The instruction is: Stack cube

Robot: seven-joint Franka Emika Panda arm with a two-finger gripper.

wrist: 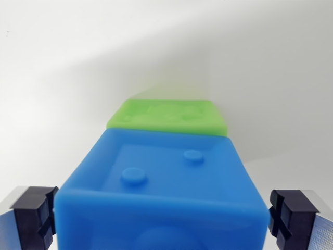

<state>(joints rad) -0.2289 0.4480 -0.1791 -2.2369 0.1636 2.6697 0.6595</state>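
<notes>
The claw (162, 216) stands apart, pads (35, 214) either side of the blue cube (161, 198) with a sliver of gap; the green cube (167, 115) sits just beneath, touching it, on the white desk (62, 78) (edges unseen); release stage, seemingly — next, back away, jaws open.

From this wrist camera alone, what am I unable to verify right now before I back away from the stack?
- Blue plastic cube: part of its top is cut off by the wrist view's bottom edge.
- Green plastic cube: only a side shows; the blue cube hides the rest, so whether they line up on every side is unclear.
- Gripper: jaws sit either side of the blue cube with small gaps visible; contact cannot be confirmed.
</notes>
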